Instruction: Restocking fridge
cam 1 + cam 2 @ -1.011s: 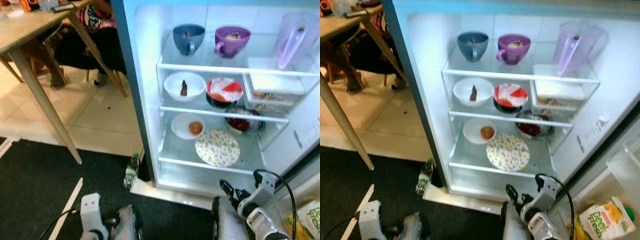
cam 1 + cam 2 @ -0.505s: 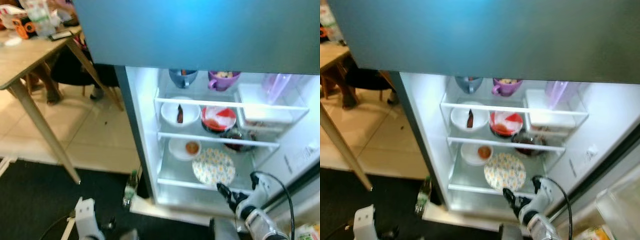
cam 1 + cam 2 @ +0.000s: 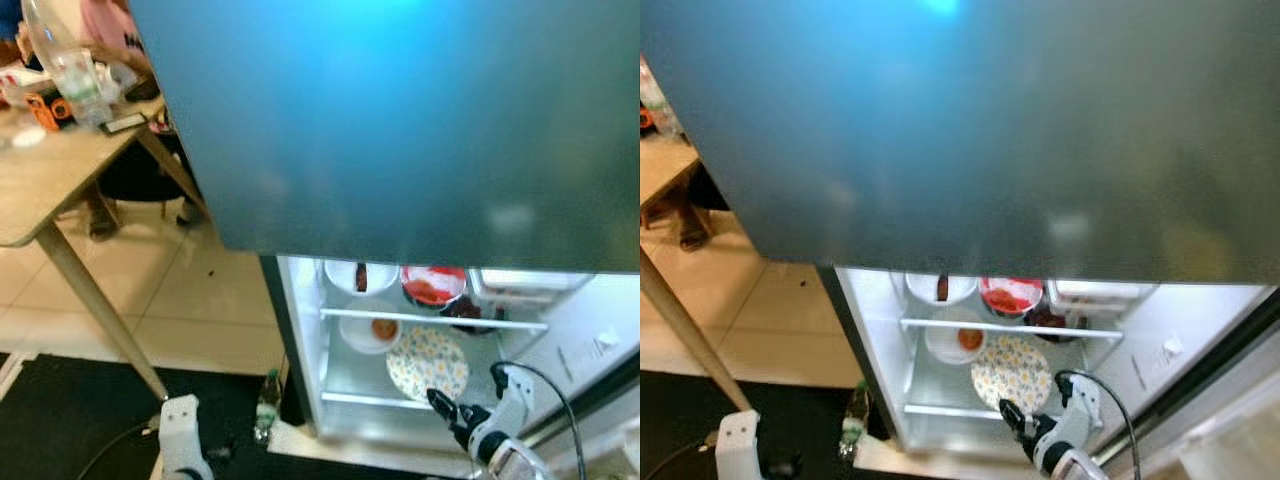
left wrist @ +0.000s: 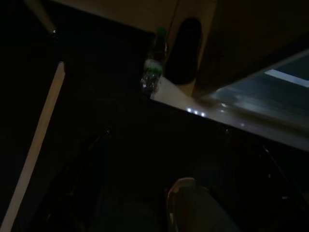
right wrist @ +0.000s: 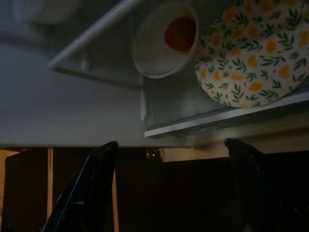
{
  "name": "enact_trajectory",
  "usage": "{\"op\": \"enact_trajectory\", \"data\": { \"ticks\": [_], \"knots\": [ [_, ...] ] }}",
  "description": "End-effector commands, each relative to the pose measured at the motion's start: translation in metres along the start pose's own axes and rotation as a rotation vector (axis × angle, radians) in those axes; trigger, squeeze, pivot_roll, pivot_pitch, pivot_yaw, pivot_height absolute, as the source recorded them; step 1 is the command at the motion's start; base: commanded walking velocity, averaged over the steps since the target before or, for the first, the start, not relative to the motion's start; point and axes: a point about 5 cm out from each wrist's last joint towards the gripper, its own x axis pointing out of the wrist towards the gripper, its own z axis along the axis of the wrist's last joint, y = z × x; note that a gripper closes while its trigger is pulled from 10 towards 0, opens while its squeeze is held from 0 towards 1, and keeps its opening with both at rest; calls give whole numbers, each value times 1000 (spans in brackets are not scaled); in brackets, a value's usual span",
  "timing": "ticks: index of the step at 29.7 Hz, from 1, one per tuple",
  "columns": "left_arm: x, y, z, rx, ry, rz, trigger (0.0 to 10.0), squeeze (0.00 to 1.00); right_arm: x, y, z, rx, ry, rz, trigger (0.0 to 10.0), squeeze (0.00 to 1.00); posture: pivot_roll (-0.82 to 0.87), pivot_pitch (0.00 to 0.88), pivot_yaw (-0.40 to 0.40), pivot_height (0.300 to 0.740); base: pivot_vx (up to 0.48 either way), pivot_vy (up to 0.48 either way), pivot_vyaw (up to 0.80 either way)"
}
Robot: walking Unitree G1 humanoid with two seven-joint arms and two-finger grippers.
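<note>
The open fridge compartment (image 3: 300, 340) glows white at the lower middle. On its lowest shelf lie a flowered plate (image 3: 428, 362), a dark bowl and a white bowl (image 3: 370, 331) with an orange item in it. The shelf above carries a white bowl (image 3: 358, 277), a red-and-white bowl (image 3: 432, 284) and a clear box (image 3: 520, 280). My right gripper (image 3: 440, 405) hangs just before the lowest shelf's front edge. In the right wrist view it (image 5: 171, 142) is open and holds nothing, with the plate (image 5: 251, 53) and bowl (image 5: 166, 38) beyond it. My left arm (image 3: 180, 435) hangs idle low on the left.
A closed blue-grey upper door (image 3: 400, 130) takes up the top of the picture. A small plastic bottle (image 3: 266, 402) stands on the floor by the fridge's left corner. A wooden table (image 3: 60, 190) with clutter stands at the left over beige tiles, and a dark mat (image 3: 60, 420) lies below.
The whole view has swung upward, so the upper door now hides the top shelves with the mugs and jug. My right gripper stays at the lowest shelf's front.
</note>
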Motion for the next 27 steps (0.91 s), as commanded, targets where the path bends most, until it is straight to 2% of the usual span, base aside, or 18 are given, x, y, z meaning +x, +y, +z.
{"op": "enact_trajectory", "data": {
  "ticks": [1,7,10,11,19,22,27],
  "knots": [
    [-4,6,-10,8,49,22,10000,0,-2,-3,-3,-1,9,-22,10000,0,-5,4,40,722,0,0,0],
    [-9,9,-24,7,95,32,10000,0,-3,-6,-5,-13,17,-48,10000,0,-6,3,41,740,0,0,0],
    [-11,9,-30,5,119,38,10000,0,-5,-10,-9,-25,37,-71,10000,0,-9,1,40,740,0,0,0],
    [-12,9,-34,4,132,38,10000,0,-9,-16,-16,-34,64,-100,10000,0,-10,1,38,740,0,0,0],
    [-11,5,-35,-6,137,34,10000,0,-21,-33,-33,-68,125,-195,10000,0,-10,0,33,740,0,0,0],
    [-10,3,-35,-7,138,31,10000,0,-25,-40,-34,-112,139,-269,10000,0,-10,0,33,740,0,0,0],
    [-10,2,-35,-11,145,31,10000,0,-29,-45,-35,-134,160,-305,10000,0,-12,0,30,740,0,0,0]
  ]
}}
